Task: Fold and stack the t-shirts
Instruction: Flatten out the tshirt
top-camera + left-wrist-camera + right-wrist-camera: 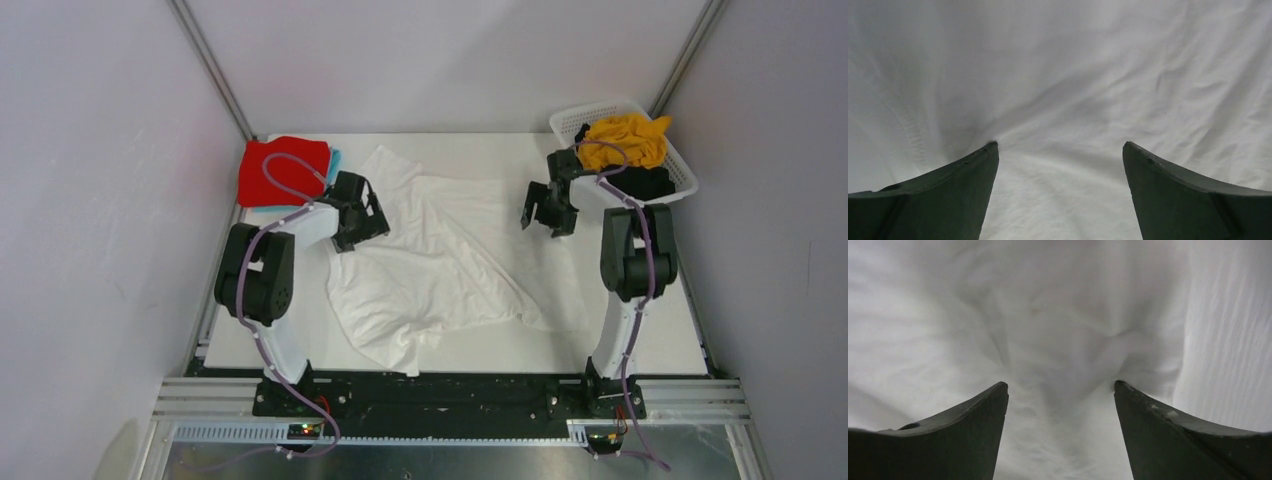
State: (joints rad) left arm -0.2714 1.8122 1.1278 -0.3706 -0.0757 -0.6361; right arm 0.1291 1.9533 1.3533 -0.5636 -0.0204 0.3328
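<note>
Cloth takes up the middle of the top view: the white t-shirt (440, 260) lies spread and rumpled on the table (650, 330), one corner reaching toward the near edge. At the far left a folded red t-shirt (283, 165) sits on a light blue t-shirt (334, 160), of which only an edge shows. At the far right a white slotted basket (575, 120) holds the mustard yellow t-shirt (625, 140) and the black t-shirt (645, 182). The left gripper (365, 222) is at the white shirt's left edge, the right gripper (545, 215) at its right edge.

In the left wrist view the fingers (948, 195) stand wide apart over white fabric, gripping nothing.

In the right wrist view the fingers (1168, 435) are likewise spread wide, creased white cloth between them, nothing clamped
</note>
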